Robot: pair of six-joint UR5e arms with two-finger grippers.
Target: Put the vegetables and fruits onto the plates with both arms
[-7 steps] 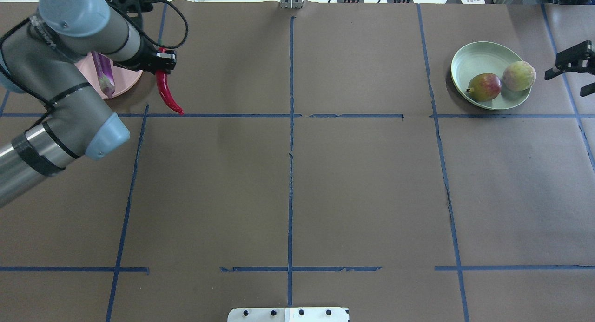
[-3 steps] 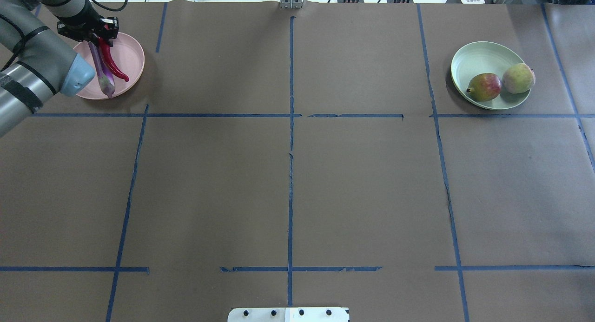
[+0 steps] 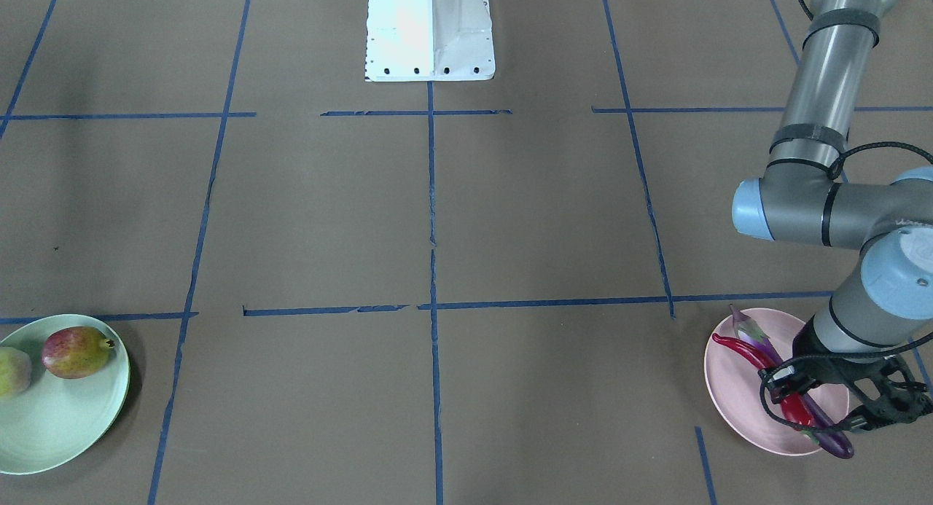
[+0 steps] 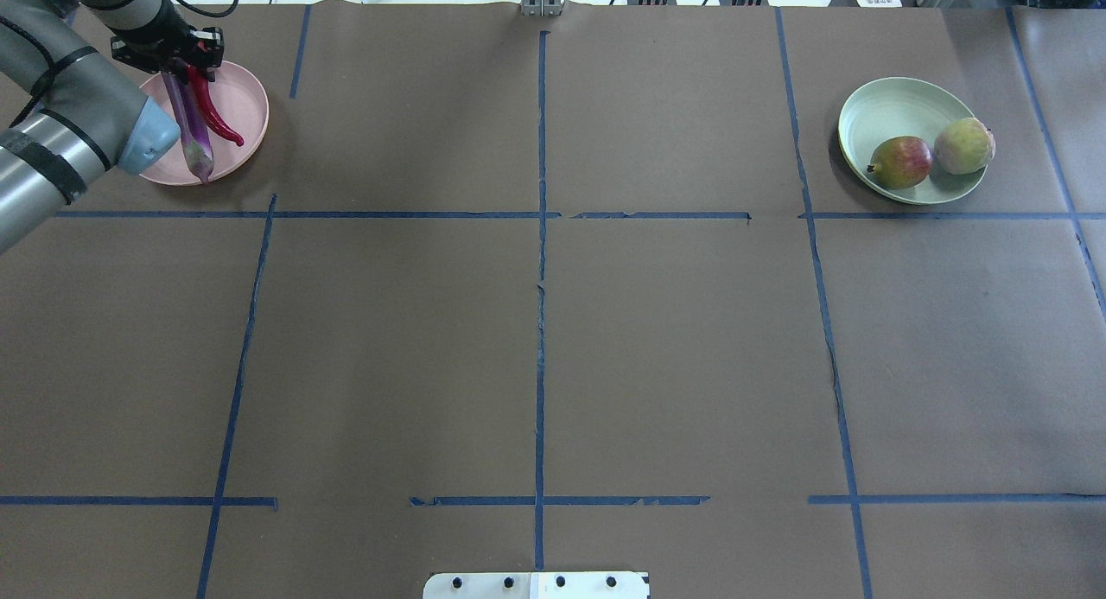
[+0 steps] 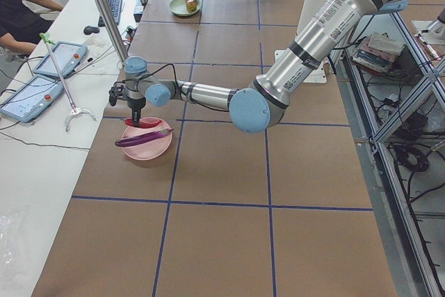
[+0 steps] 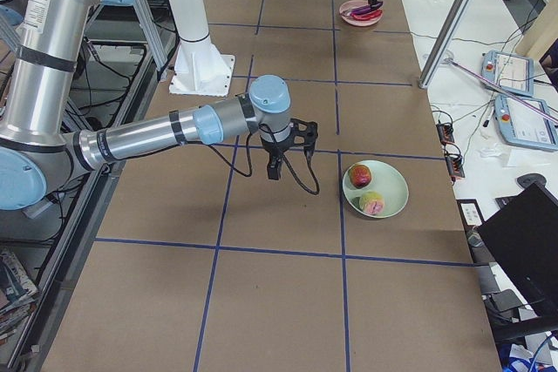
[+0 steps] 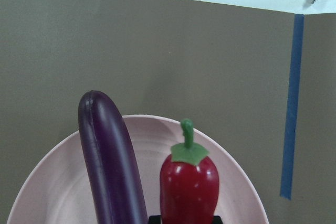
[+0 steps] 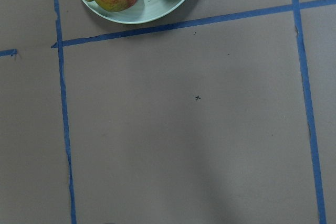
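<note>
My left gripper (image 4: 186, 61) is low over the far side of the pink plate (image 4: 249, 98), opening around the stem end of the red chili pepper (image 4: 216, 115). The chili's tip rests on the plate beside the purple eggplant (image 4: 192, 130). The left wrist view shows the chili (image 7: 189, 182) and eggplant (image 7: 113, 166) side by side on the plate. The peach (image 4: 963, 145) and the red-yellow fruit (image 4: 900, 161) lie on the green plate (image 4: 890, 106). My right gripper (image 6: 274, 167) hangs over bare table near the green plate (image 6: 392, 193); it is open.
Brown paper with blue tape lines (image 4: 540, 236) covers the table. The white base block (image 3: 430, 31) stands at the robot's edge. A metal pole (image 5: 104, 19) and tablets (image 5: 59, 57) stand on the side bench past the pink plate.
My left gripper carried the chili from beside the pink plate to over it, then lowered it next to the eggplant. My right gripper has left the overhead view.
</note>
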